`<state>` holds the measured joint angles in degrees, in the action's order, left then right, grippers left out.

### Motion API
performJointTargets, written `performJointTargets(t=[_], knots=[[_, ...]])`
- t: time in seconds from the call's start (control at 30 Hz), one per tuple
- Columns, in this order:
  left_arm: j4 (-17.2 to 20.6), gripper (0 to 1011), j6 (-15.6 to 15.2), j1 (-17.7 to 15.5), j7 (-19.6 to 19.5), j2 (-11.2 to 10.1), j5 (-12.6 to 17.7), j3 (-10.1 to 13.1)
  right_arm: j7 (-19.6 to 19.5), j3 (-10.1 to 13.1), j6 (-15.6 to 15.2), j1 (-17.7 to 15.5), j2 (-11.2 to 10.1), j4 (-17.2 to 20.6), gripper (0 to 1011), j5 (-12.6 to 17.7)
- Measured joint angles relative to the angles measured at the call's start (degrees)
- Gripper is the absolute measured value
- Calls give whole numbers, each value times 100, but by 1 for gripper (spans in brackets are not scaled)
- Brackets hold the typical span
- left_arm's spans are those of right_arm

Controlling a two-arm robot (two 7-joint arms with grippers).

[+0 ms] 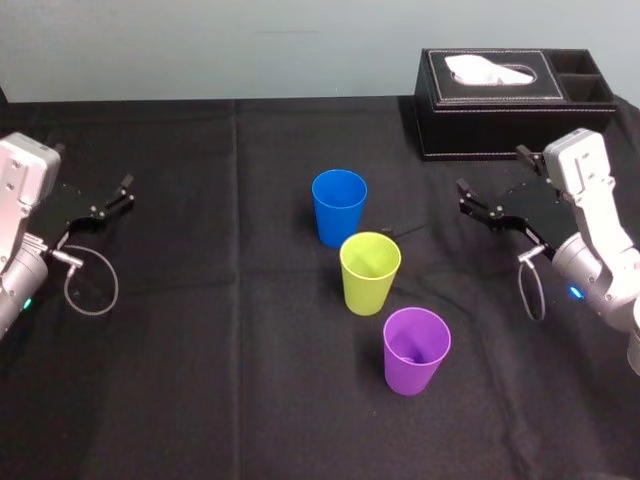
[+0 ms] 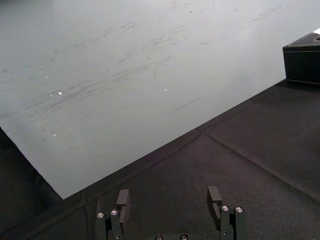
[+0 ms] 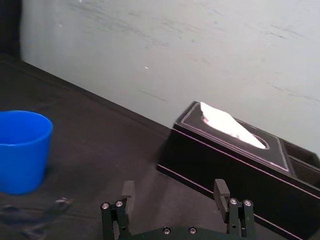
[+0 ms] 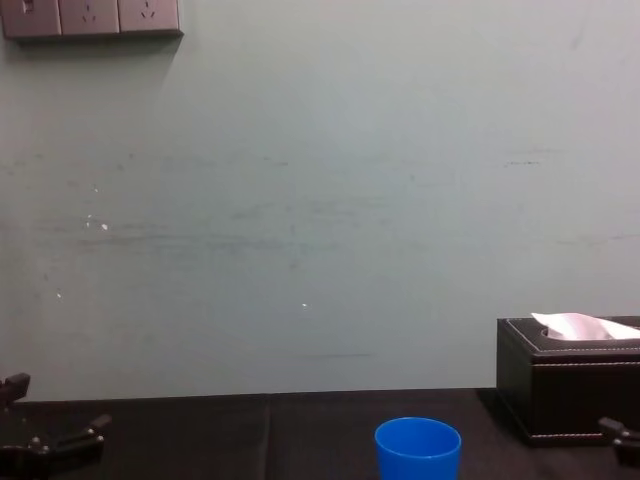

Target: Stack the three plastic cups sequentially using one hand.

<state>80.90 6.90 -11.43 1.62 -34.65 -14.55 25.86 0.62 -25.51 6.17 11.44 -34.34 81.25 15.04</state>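
Three cups stand upright in a slanted row mid-table: a blue cup (image 1: 339, 206) farthest back, a yellow-green cup (image 1: 370, 271) in the middle, a purple cup (image 1: 416, 349) nearest. The blue cup (image 3: 22, 150) also appears in the right wrist view and the blue cup (image 4: 418, 450) in the chest view. My right gripper (image 1: 468, 201) hovers open and empty to the right of the cups, near the tissue box; its fingers (image 3: 128, 190) stand wide apart. My left gripper (image 1: 122, 192) rests open and empty at the far left of the table, its fingers (image 2: 123, 198) apart.
A black leather tissue box (image 1: 515, 100) with a white tissue stands at the back right, just behind my right gripper. A black cloth (image 1: 200, 330) covers the table. A grey wall (image 4: 300, 200) runs behind the table's far edge.
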Motion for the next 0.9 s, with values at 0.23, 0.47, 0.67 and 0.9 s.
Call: performJointTargets(t=[0.23, 0.47, 0.67, 0.9], knots=[[0, 1010, 0, 0, 0, 0, 0, 0, 383, 246, -143, -252, -205, 499, 1000, 284], [0, 1010, 0, 0, 0, 0, 0, 0, 796, 595, -305, -620, -616, 1139, 1000, 616], [0, 1010, 0, 0, 0, 0, 0, 0, 1280, 998, -396, -1000, -1070, 1631, 1000, 991], [0, 1010, 0, 0, 0, 0, 0, 0, 2015, 1484, -354, -1477, -1622, 2035, 1000, 1479]])
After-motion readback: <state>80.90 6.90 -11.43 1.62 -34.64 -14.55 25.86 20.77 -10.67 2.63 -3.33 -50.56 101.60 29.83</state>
